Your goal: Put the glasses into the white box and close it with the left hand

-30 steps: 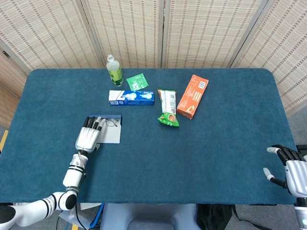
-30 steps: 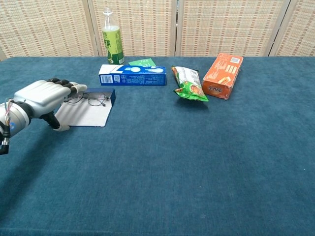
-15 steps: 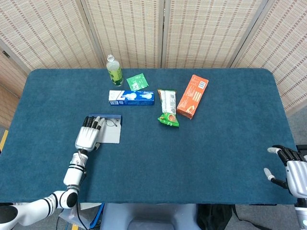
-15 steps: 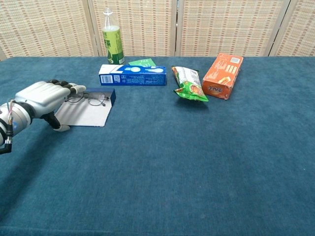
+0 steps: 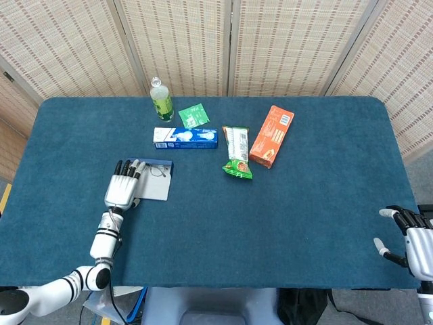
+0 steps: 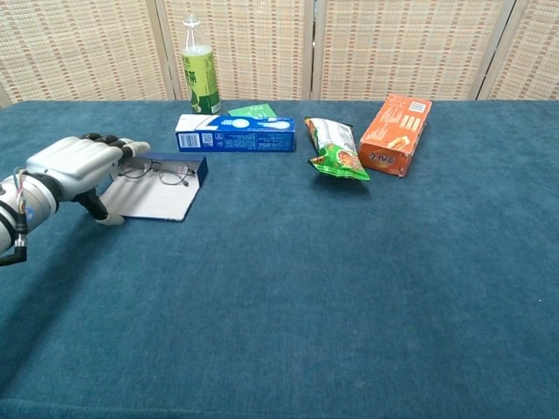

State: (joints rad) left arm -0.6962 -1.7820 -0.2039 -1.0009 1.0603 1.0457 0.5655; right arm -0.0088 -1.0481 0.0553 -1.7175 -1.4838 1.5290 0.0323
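The white box (image 5: 157, 189) lies open and flat on the blue cloth, with a dark blue rim along its far edge. The thin-framed glasses (image 5: 159, 170) lie inside it near that rim. My left hand (image 5: 123, 187) rests at the box's left edge with its fingers stretched toward the rim. In the chest view the left hand (image 6: 74, 166) has its fingertips just left of the glasses (image 6: 162, 175), which lie on the white box (image 6: 153, 202), and nothing is held. My right hand (image 5: 413, 237) hangs off the table's near right corner, fingers apart and empty.
Along the far side stand a green bottle (image 5: 161, 99), a small green packet (image 5: 194, 115), a blue carton (image 5: 185, 137), a green snack bag (image 5: 237, 152) and an orange box (image 5: 272, 135). The table's front edge is well behind my left wrist.
My left hand has slid a little to the left, off the box's inner area. The glasses stayed in the box. The right hand has barely moved.
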